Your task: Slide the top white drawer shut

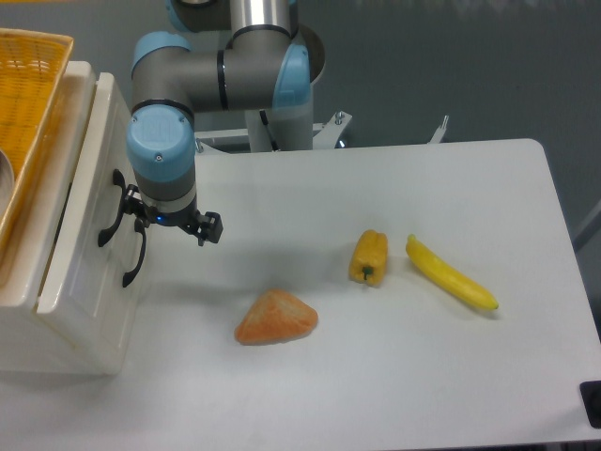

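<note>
The top white drawer [83, 202] of the cream cabinet [66, 329] stands at the left, pushed almost fully in, with only a thin gap showing behind its front panel. Its black arched handle [111, 214] sits just above the lower drawer's identical handle [134, 259]. My gripper [167, 222] hangs below the blue wrist, right against the drawer front beside the upper handle. Its black fingers [210, 228] stick out on both sides of the wrist, spread apart, with nothing between them.
A yellow wicker basket [28, 85] rests on top of the cabinet. On the white table [394, 395] lie an orange wedge-shaped piece [275, 318], a yellow pepper [368, 256] and a banana [451, 273]. The arm's base stands behind at the table's far edge.
</note>
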